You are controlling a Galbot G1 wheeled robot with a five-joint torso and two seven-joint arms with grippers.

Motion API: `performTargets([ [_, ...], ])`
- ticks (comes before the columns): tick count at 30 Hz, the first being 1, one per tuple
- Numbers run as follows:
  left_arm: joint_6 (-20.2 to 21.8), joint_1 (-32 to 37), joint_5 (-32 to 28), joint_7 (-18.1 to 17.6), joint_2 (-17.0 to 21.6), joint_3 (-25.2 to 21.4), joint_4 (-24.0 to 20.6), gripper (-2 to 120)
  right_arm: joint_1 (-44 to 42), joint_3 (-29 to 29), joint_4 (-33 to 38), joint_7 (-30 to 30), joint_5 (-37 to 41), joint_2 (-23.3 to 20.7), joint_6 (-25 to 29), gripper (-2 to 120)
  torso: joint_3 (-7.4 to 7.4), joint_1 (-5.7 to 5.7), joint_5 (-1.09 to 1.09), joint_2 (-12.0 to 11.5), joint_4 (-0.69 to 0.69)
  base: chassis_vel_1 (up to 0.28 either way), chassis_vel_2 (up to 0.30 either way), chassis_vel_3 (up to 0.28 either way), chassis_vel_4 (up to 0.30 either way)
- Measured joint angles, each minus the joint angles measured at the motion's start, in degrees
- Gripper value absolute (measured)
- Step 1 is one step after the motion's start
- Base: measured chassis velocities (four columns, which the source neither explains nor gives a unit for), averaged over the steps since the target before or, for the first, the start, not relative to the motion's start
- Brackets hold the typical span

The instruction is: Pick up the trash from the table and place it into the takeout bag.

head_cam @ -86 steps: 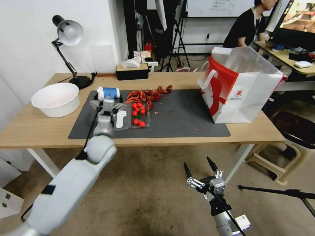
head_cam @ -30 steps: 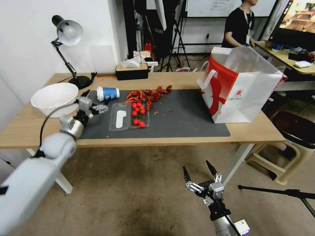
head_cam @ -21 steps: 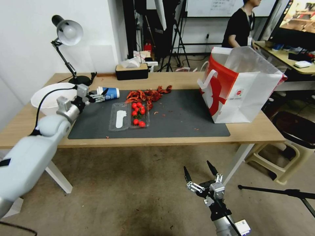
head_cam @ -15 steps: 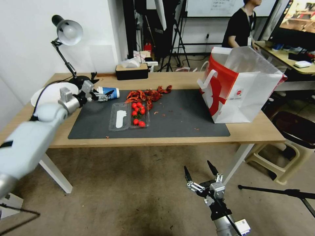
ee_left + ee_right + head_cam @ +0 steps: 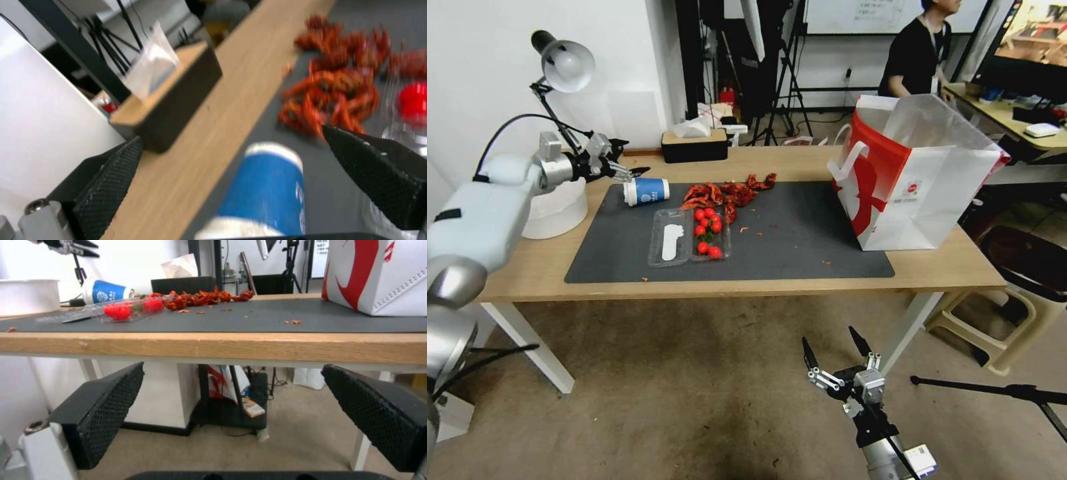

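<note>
Left hand (image 5: 624, 162) spread wide, empty, raised above cup (image 5: 646, 191). Cup lies on its side on mat (image 5: 800, 247), bench (image 5: 760, 160) far-left. Bag (image 5: 917, 193) upright at right. Right hand (image 5: 835, 348) wide, below bench edge

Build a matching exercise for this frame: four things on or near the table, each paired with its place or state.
Things:
1. paper cup
2. takeout bag
3. left tool
4. right tool

Places or states:
A. open, low in front of the table
B. lying on its side on the mat
C. open, above the cup
D. upright at the mat's right end

Pairs: 1-B, 2-D, 3-C, 4-A
</note>
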Motion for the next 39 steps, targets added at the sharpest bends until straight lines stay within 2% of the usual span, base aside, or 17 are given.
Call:
performTargets([
  [2, 0.4, -0.9, 2.5, 0.1, -0.9, 0.7, 1.7, 100, 0.1, -0.2, 0.0, 0.0, 0.0, -0.1, 0.0, 100, 0.0, 0.0, 0.0, 0.0, -0.02, 0.0, 0.0, 0.0, 0.0],
  [14, 1.9, -1.2, 3.0, 0.6, -0.3, 3.1, 3.6, 100, -0.3, 0.0, 0.1, 0.0, 0.2, -0.4, 0.1, 100, 0.0, 0.0, 0.01, 0.0, -0.01, 0.0, 0.0, 0.0, 0.0],
  [29, 2.4, 0.2, 2.9, 0.4, -0.6, 3.3, 3.7, 100, -0.2, -0.3, 0.3, 0.0, 0.2, -0.5, 0.1, 100, 0.0, -0.01, 0.0, 0.0, -0.02, 0.0, 0.0, 0.0, 0.0],
  [39, 2.4, 0.3, 2.9, -1.5, -2.0, 3.1, 5.9, 100, -0.9, -0.1, 0.3, -0.1, 0.0, -0.5, 0.3, 100, 0.0, 0.0, 0.0, 0.0, -0.02, 0.0, 0.0, 0.0, 0.0],
])
